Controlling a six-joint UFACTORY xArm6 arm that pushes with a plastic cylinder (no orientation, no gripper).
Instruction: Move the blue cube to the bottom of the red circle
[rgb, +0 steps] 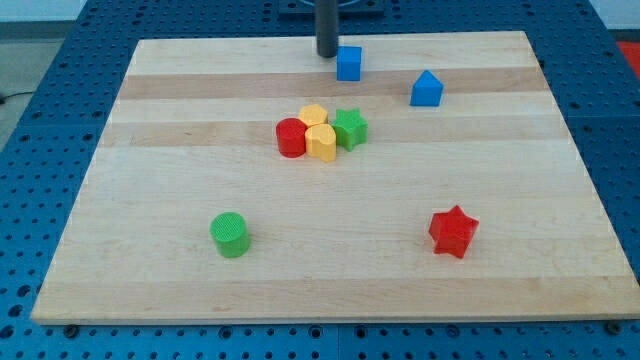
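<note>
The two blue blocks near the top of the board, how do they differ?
The blue cube has a flat top and square faces; the other blue block rises to a peak, like a little house. The cube sits nearer the view's top, just right of my tip; the peaked block lies further right and lower, away from the tip. Both share the same blue, look similar in size and stand apart from the middle cluster.

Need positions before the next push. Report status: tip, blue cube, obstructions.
My tip just left of blue cube, near view's top. Red circle mid-board, clustered with two yellow blocks and green star; cluster sits along the route down.
</note>
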